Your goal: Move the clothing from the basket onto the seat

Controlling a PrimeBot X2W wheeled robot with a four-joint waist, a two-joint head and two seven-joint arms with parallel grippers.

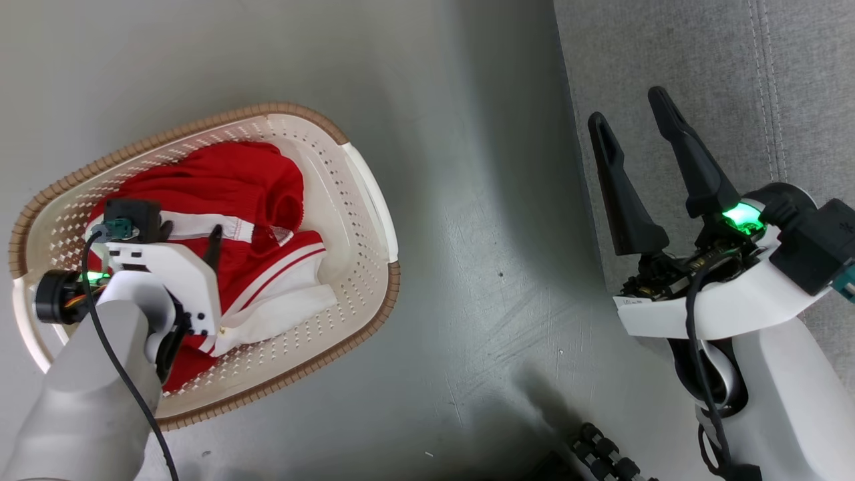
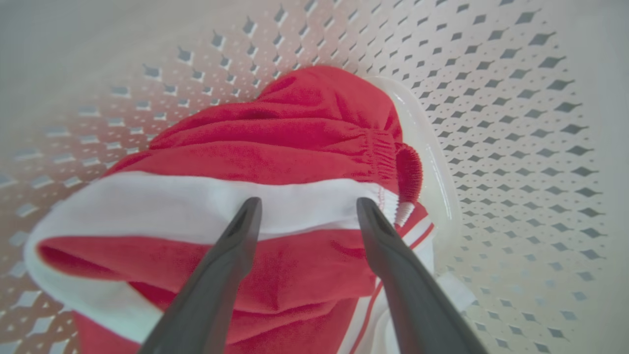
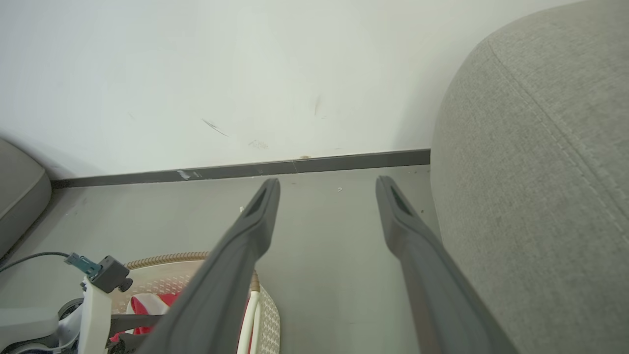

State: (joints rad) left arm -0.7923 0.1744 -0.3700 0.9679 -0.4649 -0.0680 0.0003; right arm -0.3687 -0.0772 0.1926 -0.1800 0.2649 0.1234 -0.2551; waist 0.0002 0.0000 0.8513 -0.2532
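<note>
One heap of red clothing (image 1: 247, 194), crumpled in the basket (image 1: 347, 267), apart from the seat (image 1: 668, 67). Left jaws wide, empty, poised over its white band (image 2: 196, 206); right jaws wide, empty beside the seat. Looks soft, light, limp: best pinched at that bunched band.

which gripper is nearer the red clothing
Left. The left gripper is down in the basket, poised at the clothing; the right gripper hangs by the sofa, apart.
</note>
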